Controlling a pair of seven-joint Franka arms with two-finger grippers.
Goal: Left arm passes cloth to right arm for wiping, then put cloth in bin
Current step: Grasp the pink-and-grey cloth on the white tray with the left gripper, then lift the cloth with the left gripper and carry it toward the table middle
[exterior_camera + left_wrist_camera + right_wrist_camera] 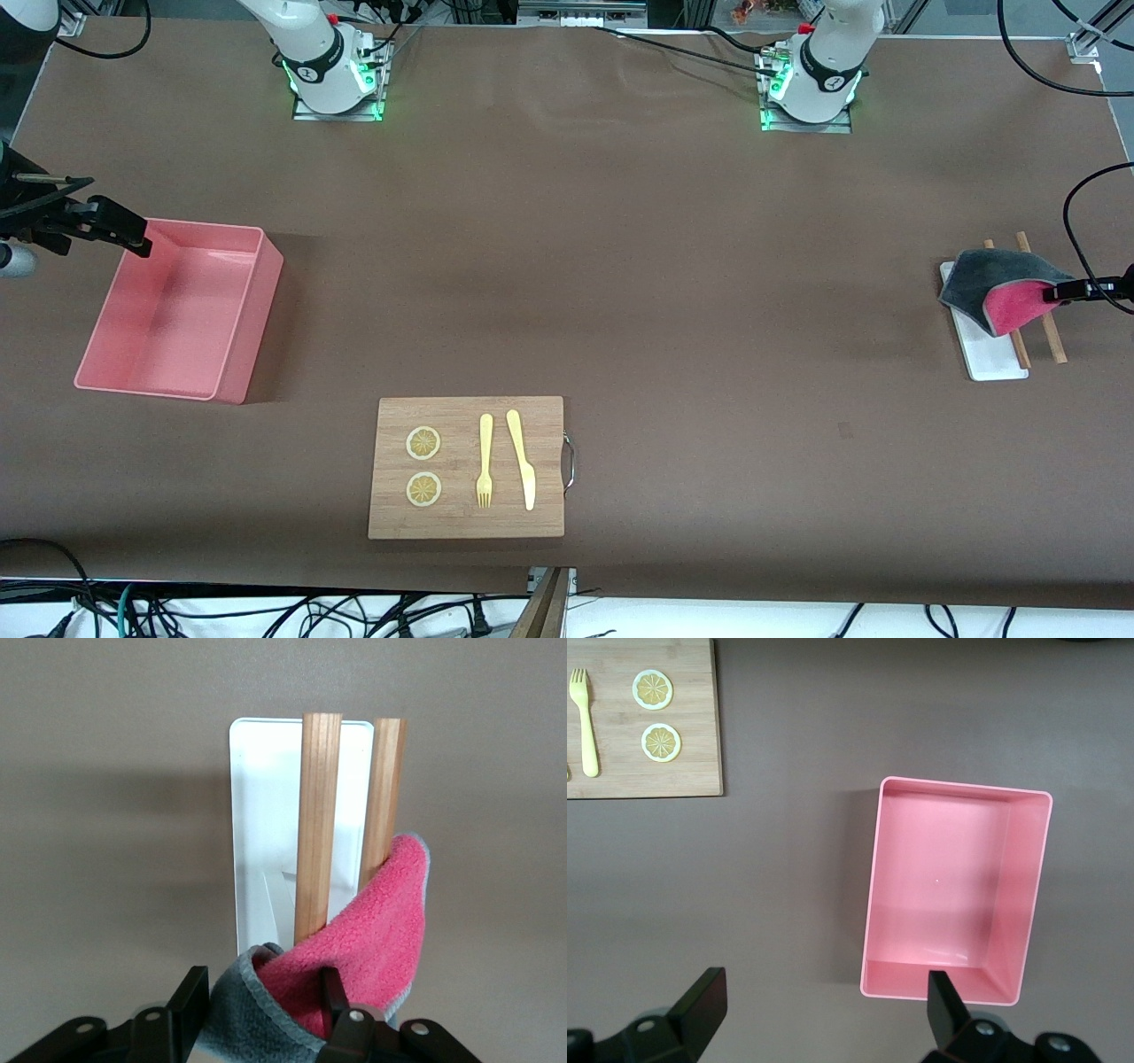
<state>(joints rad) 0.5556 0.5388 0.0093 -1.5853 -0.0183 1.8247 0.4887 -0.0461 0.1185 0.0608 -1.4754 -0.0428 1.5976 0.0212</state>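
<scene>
**Across a brown table, one arm closes on a cloth while the other waits by a bin**

Along the top of the front view stand two robot arm bases on a wide brown table [567, 266]. Toward the right arm's end of the table sits the bin [239, 315] — a salmon-pink rectangular tub with sloping walls, nothing inside it. Nearer to the front camera, about midway along the table, lies a wooden cutting board [545, 523] with a metal handle. On it rest two lemon slices [423, 443], a yellow fork [485, 461] and a yellow knife [523, 459].

Toward the left arm's end of the table lies a narrow white tray [997, 361], with two wooden sticks [1052, 337] laid lengthwise on it. The cloth [1001, 283], grey on one face and magenta-pink on the other, is draped over the tray and sticks.

Over that tray, the left gripper [1059, 292] is closing on the cloth — the left wrist view shows fabric between its still-parted fingers [332, 992].

Over the bin's edge hangs the right gripper [142, 246], waiting, its fingers spread wide apart.
</scene>
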